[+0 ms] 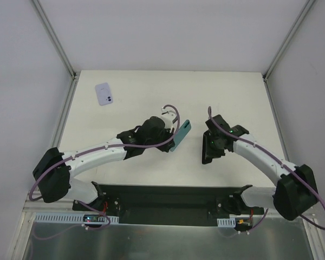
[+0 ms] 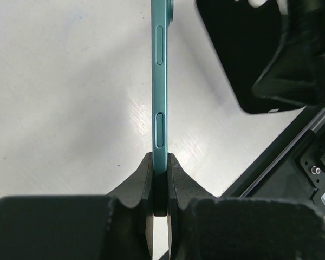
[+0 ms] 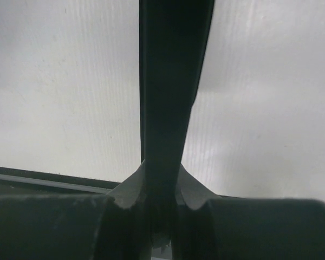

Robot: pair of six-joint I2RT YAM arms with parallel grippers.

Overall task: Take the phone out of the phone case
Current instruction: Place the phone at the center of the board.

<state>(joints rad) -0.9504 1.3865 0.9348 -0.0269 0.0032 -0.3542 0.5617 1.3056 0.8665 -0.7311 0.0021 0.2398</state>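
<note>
Two arms meet over the middle of the white table (image 1: 146, 100), each holding one flat item on edge. The left gripper (image 1: 171, 143) is clamped on the teal phone (image 1: 181, 134), pinching it near its lower end. In the left wrist view the phone (image 2: 160, 81) stands edge-on between the two dark fingers (image 2: 140, 181), which press against its flat faces, and two long side buttons show on its narrow teal rim. The phone is bare (no cover around it) and is raised off the table.

Just to the right, apart from the phone and not touching it, the right gripper (image 1: 211, 145) holds the black phone case (image 1: 207, 154). From the right wrist camera the case (image 3: 170, 81) appears as a dark strip rising straight up from between the closed fingers (image 3: 129, 187), with the pale table behind it. The left wrist view also catches the case (image 2: 233, 54) at its upper right, with a rounded lower corner and a pale opening near its top edge.

Far off at the table's back left lies a lavender phone-shaped item (image 1: 104, 94), flat, well apart from both arms. A black base plate (image 1: 168, 197) runs along the near edge.
</note>
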